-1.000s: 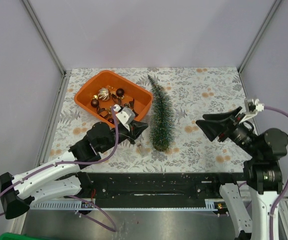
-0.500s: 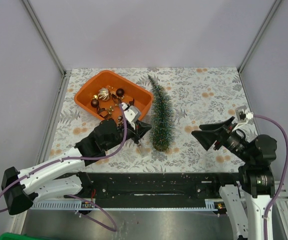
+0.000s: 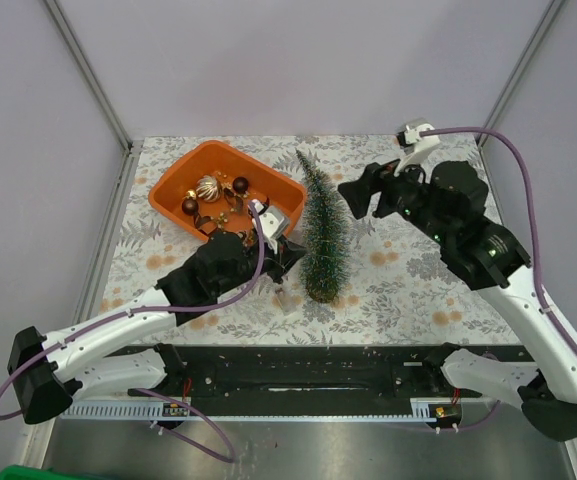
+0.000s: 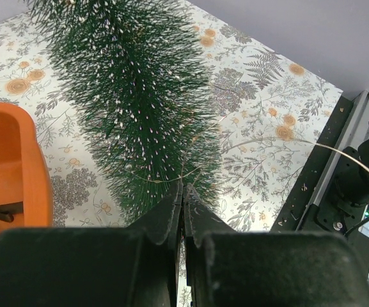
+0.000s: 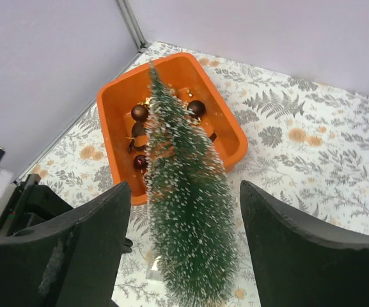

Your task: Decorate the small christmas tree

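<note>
The small christmas tree (image 3: 323,235) stands upright on the table, tip pointing up; it also shows in the left wrist view (image 4: 139,96) and the right wrist view (image 5: 187,211). My left gripper (image 3: 290,256) is at the tree's lower left side, its jaws shut (image 4: 183,192) on a thin light wire (image 4: 261,139) that runs across the needles and off to the right. My right gripper (image 3: 354,196) hovers over the tree's upper right, wide open and empty (image 5: 184,192), with the tree between and below its fingers.
An orange tray (image 3: 173,180) stands left of the tree and holds a gold ball (image 3: 206,187), dark red balls (image 3: 240,184) and dark ribbons. A small clear piece (image 3: 283,297) lies near the tree's base. Side walls and metal frame posts enclose the table.
My right arm has swung from the near right up and left to above the tree. My left gripper has moved a little right, up to the tree's side.
</note>
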`<state>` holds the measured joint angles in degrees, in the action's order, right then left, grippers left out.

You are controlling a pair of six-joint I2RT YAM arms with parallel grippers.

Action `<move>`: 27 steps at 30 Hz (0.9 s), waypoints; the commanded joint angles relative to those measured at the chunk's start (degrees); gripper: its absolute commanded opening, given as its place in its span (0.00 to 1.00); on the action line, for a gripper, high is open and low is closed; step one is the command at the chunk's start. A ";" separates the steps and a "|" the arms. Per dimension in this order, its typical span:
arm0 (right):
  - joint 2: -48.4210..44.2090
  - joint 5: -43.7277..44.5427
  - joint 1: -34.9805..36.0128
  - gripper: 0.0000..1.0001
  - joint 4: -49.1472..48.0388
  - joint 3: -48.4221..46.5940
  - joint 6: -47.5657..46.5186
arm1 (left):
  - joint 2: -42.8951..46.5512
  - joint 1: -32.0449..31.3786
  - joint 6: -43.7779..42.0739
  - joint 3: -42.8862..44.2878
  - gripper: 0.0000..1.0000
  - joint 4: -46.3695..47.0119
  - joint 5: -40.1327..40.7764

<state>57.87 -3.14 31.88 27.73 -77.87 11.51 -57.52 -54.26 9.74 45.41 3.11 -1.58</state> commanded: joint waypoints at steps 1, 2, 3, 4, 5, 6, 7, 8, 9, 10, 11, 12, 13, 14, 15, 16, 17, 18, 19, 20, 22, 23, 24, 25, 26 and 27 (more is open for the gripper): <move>-0.20 14.93 7.06 0.77 -3.02 -3.63 -5.37 | 0.30 0.64 0.63 3.46 0.05 1.28 -1.14; -3.08 14.22 7.58 0.75 -3.99 -2.04 -4.66 | 0.39 0.82 0.63 3.55 0.04 0.93 -1.14; -5.37 13.25 8.45 0.74 -4.43 -0.46 -3.96 | 0.56 1.00 0.81 3.37 0.05 0.84 -1.05; -7.05 12.98 9.51 0.73 -4.70 1.56 -3.60 | 0.74 1.09 0.90 3.11 0.05 0.75 -1.05; -8.54 14.46 12.65 0.71 -4.26 3.49 -3.25 | 0.65 1.09 1.07 3.02 0.04 0.75 -1.14; -8.99 18.74 16.77 0.70 -3.04 4.55 -3.33 | 0.74 1.17 1.07 2.85 0.04 0.84 -1.23; -9.00 24.09 21.51 0.70 -1.81 5.70 -3.86 | 0.65 1.17 1.42 2.67 0.04 0.84 -1.40; -8.13 31.36 28.43 0.70 -2.32 6.84 -5.43 | 0.74 1.17 1.51 2.58 0.04 0.75 -1.49; -6.29 38.48 34.24 0.73 -3.89 7.37 -7.79 | 0.65 1.17 1.69 2.41 0.05 0.84 -1.58; -3.14 42.99 38.83 0.75 -5.73 6.42 -11.12 | 0.56 1.17 1.69 2.23 0.05 0.93 -1.67; 0.89 44.52 40.00 0.76 -5.58 3.63 -15.07 | 0.48 1.09 1.78 2.14 0.04 1.02 -1.67; 4.06 44.18 40.19 0.76 -4.01 -0.93 -16.76 | 0.48 1.09 1.78 2.05 0.05 1.02 -1.58; 6.27 44.18 40.37 0.76 -2.86 -4.45 -17.22 | 0.48 1.17 1.69 2.14 0.04 1.02 -1.49; 6.64 43.14 40.54 0.76 -3.55 -6.49 -17.66 | 0.56 1.17 1.51 2.32 0.05 1.19 -1.58; 5.43 41.30 40.72 0.76 -5.30 -5.99 -16.79 | 0.65 1.26 1.34 2.40 0.04 1.10 -1.41; 3.59 39.80 40.89 0.76 -6.10 -4.94 -15.74 | 0.74 1.26 1.16 2.49 0.05 1.02 -1.32; 2.00 39.00 41.42 0.76 -5.76 -3.80 -14.16 | 0.83 1.35 1.16 2.58 0.05 0.93 -1.40; 0.33 39.17 42.29 0.76 -4.97 -2.92 -12.32 | 0.91 1.44 1.07 2.49 0.05 0.84 -1.40; -0.64 40.30 43.95 0.76 -4.18 -1.86 -10.21 | 1.00 1.52 1.16 2.32 0.05 0.84 -1.32; -1.35 42.05 47.80 0.76 -4.34 -0.11 -9.49 | 1.00 1.53 1.34 2.06 0.05 0.93 -1.32; -2.05 48.19 54.83 0.75 -6.27 3.49 -8.79 | 1.09 1.44 1.86 1.53 0.05 1.10 -1.40; -1.88 52.14 58.87 0.75 -7.76 5.08 -8.96 | 1.18 1.52 2.04 1.44 0.05 1.02 -1.58; -1.44 56.36 62.57 0.75 -8.64 5.87 -9.05 | 1.18 1.53 2.13 1.18 0.05 0.93 -1.58; -0.92 59.36 65.30 0.75 -9.70 6.32 -8.96 | 1.44 1.53 2.21 1.09 0.05 0.75 -1.49; -0.48 62.34 68.37 0.74 -10.93 6.76 -9.05 | 1.53 1.53 2.22 1.09 0.05 0.67 -1.40; -0.30 65.42 71.10 0.74 -13.11 7.28 -9.74 | 1.70 1.44 2.22 0.91 0.05 0.58 -1.06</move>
<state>55.59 46.13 94.11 22.13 -72.86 1.04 -57.54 -53.12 10.98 45.84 2.24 -1.83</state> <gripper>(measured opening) 0.748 0.049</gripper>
